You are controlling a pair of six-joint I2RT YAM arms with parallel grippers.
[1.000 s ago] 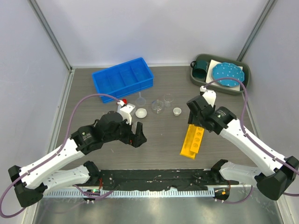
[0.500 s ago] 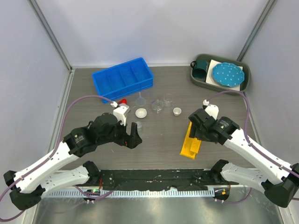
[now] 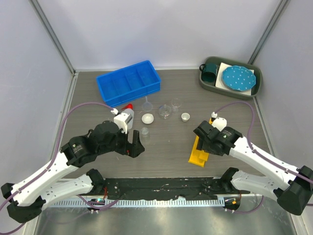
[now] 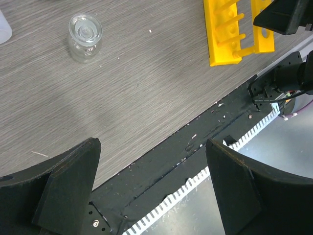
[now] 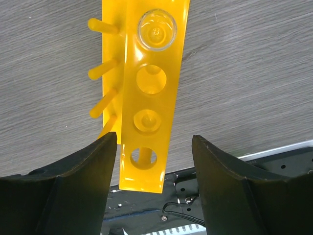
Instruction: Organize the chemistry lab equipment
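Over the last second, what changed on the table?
Left gripper pulled back toward its base, open and empty, uncovering a small beaker. Right gripper came back toward the near edge, jaws open over the yellow rack, not gripping it. The rack, squeeze bottle, white dishes and blue bin stayed put.

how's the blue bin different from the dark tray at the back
Colour: the blue bin is bright blue, the dark tray grey-green.
Inside: the bin is split by dividers into compartments that look empty; the tray is undivided and holds a teal mug and a blue dotted plate.
Place: bin back left, tray back right.
Both are open-topped, roughly rectangular containers.
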